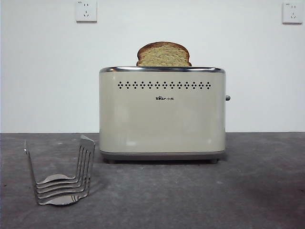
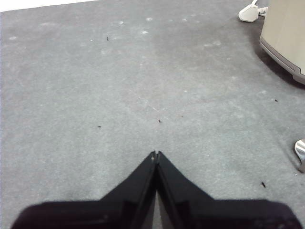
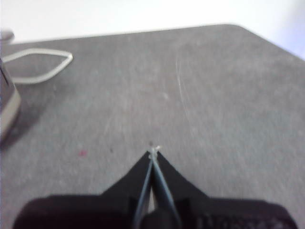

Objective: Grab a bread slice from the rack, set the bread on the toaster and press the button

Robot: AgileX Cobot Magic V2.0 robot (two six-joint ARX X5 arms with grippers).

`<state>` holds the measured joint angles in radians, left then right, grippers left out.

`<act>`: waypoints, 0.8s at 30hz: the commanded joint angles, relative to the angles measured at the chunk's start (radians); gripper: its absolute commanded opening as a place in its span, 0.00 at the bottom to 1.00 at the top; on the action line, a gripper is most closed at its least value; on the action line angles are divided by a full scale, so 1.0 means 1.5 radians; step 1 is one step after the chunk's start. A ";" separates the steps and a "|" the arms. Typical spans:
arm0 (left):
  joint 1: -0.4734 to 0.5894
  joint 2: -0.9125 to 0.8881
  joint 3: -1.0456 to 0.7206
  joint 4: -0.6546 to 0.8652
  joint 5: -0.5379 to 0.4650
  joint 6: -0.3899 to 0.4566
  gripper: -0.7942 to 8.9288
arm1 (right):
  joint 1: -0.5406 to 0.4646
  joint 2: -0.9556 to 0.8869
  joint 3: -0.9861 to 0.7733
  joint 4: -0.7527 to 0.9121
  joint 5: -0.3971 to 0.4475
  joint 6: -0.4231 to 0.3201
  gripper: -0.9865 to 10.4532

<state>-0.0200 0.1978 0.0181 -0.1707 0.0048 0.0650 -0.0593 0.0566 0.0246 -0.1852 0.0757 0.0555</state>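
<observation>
cream toaster [image 1: 162,114] standing upright in the middle of the grey tabletop [image 1: 257,191], broad side facing the front camera, chrome rim along the top, row of small dark holes and a small logo below it. slice of bread [image 1: 163,54] sitting upright in the toaster's top, only the rounded upper part with brown crust and speckled crumb showing above the rim. small grey button [image 1: 228,98] poking out from the narrow end on the right of the front view, high on that side. wire rack [image 1: 61,172] low on the tabletop, nearer the camera and off to the left of the toaster, not touching it, no slice between its curved bars. two white wall sockets [image 1: 86,11] up on the pale wall behind.

left hand [image 2: 156,153] hovering over bare tabletop, black jaws pressed together at the tips, gripping nothing; corner of the toaster's base, a white plug [image 2: 249,13] and a sliver of shiny metal visible at the edge of its wrist view. right hand [image 3: 153,151] likewise over bare tabletop, jaws closed tip to tip, nothing between them; picture blurred, a loop of white cable [image 3: 38,67] lying near the toaster's edge. neither hand visible from the front.
</observation>
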 commanded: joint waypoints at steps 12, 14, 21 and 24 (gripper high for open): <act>0.001 0.005 -0.007 0.008 0.002 -0.006 0.08 | 0.001 -0.027 -0.003 -0.008 0.002 -0.010 0.09; 0.001 0.005 -0.007 0.008 0.002 -0.006 0.08 | 0.001 -0.027 -0.002 -0.011 0.002 -0.010 0.09; 0.001 0.005 -0.007 0.008 0.002 -0.006 0.08 | 0.001 -0.027 -0.001 -0.013 0.002 -0.010 0.09; 0.001 0.005 -0.007 0.008 0.002 -0.006 0.08 | 0.001 -0.027 -0.001 -0.013 0.002 -0.010 0.09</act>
<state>-0.0200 0.2054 0.0181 -0.1699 0.0063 0.0650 -0.0593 0.0154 0.0257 -0.1970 0.0776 0.0441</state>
